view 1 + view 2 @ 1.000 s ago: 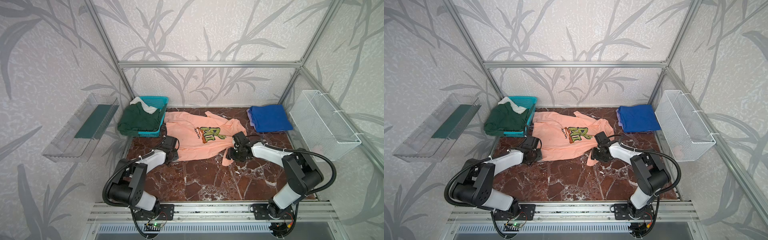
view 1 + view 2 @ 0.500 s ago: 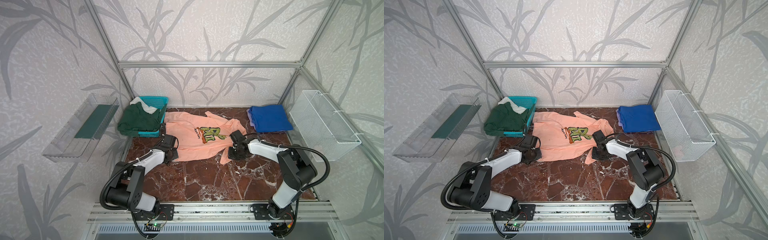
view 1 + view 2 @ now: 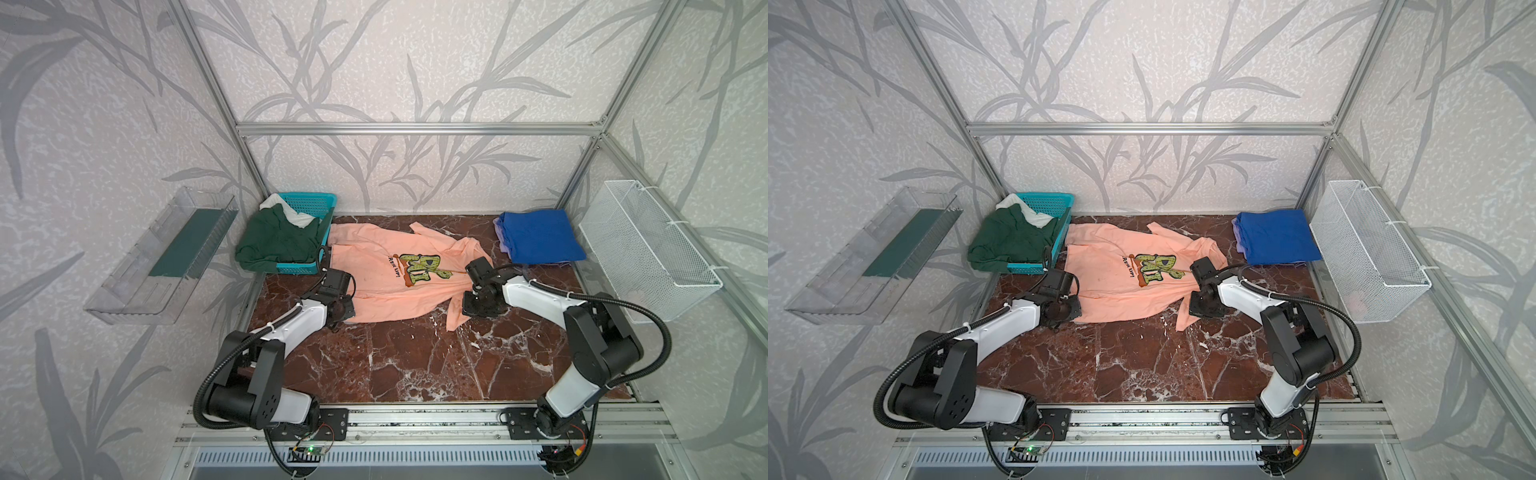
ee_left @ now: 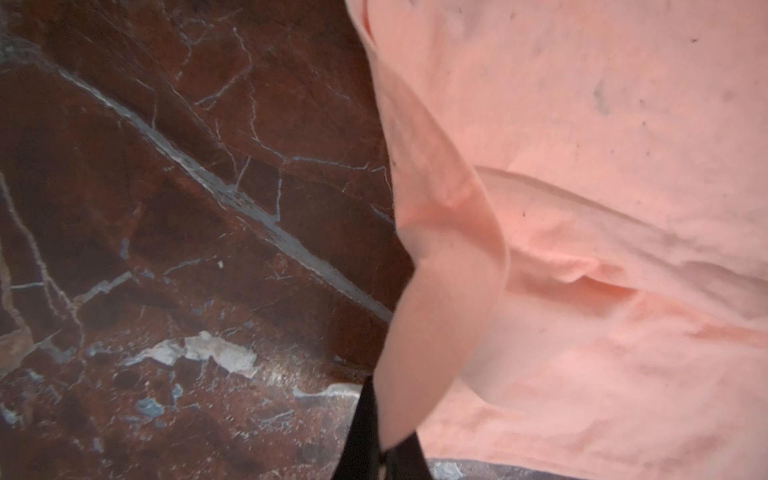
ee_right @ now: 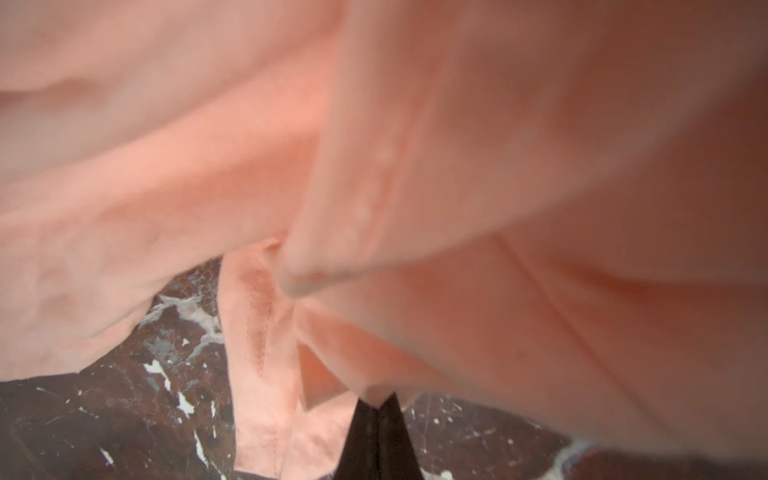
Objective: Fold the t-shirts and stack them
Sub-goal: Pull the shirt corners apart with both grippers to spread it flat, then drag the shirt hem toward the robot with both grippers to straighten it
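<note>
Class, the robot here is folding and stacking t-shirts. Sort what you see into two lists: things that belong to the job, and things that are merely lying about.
Belongs to the job:
- peach t-shirt, spread on the table
- blue t-shirt, folded
- dark green t-shirt
- white t-shirt

Just lying about:
- teal basket
- clear wall tray
- white wire basket

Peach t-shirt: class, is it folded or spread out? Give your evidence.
Spread out, not folded. The peach t-shirt lies open on the table, with its print facing up and its sleeves sticking out.
</note>
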Motion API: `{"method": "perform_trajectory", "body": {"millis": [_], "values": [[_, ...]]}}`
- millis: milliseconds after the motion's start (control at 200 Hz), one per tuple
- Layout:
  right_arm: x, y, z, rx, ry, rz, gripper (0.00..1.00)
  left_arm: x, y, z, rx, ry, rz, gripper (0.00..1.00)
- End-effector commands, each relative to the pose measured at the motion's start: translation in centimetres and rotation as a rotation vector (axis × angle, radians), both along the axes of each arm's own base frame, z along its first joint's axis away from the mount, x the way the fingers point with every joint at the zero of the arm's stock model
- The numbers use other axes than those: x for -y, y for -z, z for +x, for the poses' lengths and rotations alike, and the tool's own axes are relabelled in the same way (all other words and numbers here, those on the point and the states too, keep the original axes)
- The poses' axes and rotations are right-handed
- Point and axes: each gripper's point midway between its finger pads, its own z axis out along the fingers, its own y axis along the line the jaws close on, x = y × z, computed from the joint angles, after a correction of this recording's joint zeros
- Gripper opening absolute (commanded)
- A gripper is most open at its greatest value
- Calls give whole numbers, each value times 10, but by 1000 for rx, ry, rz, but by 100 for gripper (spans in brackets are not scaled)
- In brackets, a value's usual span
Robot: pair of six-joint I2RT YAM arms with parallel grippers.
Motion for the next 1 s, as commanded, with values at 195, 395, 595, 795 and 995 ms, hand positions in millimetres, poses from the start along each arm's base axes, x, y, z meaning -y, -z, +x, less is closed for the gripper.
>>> {"method": "perform_trajectory", "body": {"millis": [195, 395, 595, 795, 995], "values": [[48, -21, -30, 45, 118, -38, 0, -9, -28, 1, 72, -47, 12, 0], [81, -42, -57, 79, 228, -96, 0, -12, -40, -5, 109, -69, 3, 0], [92, -57, -65, 210, 255, -68, 0, -4, -49, -5, 194, -43, -57, 0], [77, -92, -10, 375, 253, 22, 0, 10, -80, 46, 255, 5, -57, 0], [67, -152, 97, 520, 225, 109, 0, 37, -159, 153, 410, 83, -119, 0]]}}
